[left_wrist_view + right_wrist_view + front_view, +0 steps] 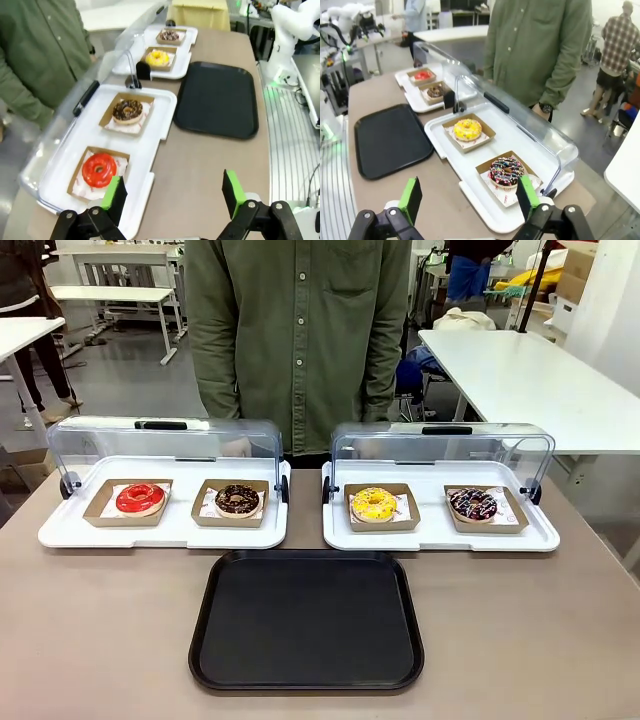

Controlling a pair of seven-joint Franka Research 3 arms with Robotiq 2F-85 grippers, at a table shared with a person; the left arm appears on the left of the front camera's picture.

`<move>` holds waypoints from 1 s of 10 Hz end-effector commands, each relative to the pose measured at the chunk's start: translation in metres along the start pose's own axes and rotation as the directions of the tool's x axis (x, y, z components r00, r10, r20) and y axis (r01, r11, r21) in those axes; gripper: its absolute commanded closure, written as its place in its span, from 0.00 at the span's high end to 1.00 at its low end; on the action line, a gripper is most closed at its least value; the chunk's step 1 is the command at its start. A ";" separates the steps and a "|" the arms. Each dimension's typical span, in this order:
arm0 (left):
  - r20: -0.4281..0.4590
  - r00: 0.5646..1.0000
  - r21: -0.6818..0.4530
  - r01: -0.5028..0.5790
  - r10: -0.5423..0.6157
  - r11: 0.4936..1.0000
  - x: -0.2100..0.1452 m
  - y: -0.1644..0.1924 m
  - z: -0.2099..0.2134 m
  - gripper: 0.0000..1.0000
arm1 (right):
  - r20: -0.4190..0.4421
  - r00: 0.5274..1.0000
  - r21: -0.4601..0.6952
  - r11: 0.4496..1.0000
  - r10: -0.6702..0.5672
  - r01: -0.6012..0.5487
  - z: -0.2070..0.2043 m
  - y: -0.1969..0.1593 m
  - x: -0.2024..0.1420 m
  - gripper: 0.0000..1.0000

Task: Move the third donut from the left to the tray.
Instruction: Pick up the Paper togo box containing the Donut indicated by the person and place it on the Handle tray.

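The yellow-iced donut [373, 504] lies on its brown cardboard square in the right white display tray [440, 536], left of a chocolate sprinkled donut [472, 504]. It also appears as the yellow donut [157, 58] and the yellow donut [467, 129] in the wrist views. The black tray [307, 622] sits bare at the table's near middle, also seen as the black tray [217, 97] and the black tray [390, 137]. My left gripper [172, 196] hangs open above the table's left end beside the red donut [99, 169]. My right gripper [469, 197] hangs open above the right end, holding nothing.
The left white display tray [165, 530] holds the red donut [140, 498] and a chocolate donut [237, 500]. Both clear lids [165, 438] stand raised at the back. A person in a green shirt [300, 330] stands at the far edge behind the trays.
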State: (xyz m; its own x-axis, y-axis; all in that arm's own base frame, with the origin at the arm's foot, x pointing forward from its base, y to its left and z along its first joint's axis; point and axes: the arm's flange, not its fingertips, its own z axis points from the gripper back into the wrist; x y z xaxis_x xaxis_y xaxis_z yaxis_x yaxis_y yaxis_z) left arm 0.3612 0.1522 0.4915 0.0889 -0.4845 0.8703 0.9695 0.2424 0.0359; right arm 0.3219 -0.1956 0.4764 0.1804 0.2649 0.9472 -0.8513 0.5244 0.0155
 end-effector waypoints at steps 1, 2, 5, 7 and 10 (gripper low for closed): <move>0.089 0.996 -0.036 0.027 -0.024 0.999 -0.006 0.006 0.000 1.00 | 0.031 1.000 0.024 1.000 0.002 -0.003 0.001 -0.006 -0.008 1.00; 0.106 0.994 -0.039 0.027 -0.023 0.999 -0.006 0.003 -0.004 1.00 | 0.046 0.999 0.022 1.000 -0.003 0.002 0.002 -0.005 -0.011 1.00; 0.100 0.995 -0.032 0.007 -0.004 0.999 -0.008 -0.001 -0.007 1.00 | 0.042 0.999 0.016 1.000 -0.026 0.025 0.001 -0.003 -0.013 1.00; 0.100 0.995 -0.032 0.007 -0.004 0.999 -0.008 -0.001 -0.007 1.00 | 0.042 0.999 0.016 1.000 -0.026 0.025 0.001 -0.003 -0.013 1.00; 0.100 0.995 -0.032 0.007 -0.004 0.999 -0.008 -0.001 -0.007 1.00 | 0.042 0.999 0.016 1.000 -0.026 0.025 0.001 -0.003 -0.013 1.00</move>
State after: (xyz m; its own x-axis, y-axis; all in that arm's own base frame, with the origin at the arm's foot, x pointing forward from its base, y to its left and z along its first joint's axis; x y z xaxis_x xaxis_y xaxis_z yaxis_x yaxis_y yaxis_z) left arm 0.3600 0.1493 0.4801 0.0958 -0.4166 0.9040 0.9742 0.2258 0.0009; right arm 0.3212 -0.2003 0.4607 0.2114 0.2064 0.9554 -0.8521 0.5177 0.0767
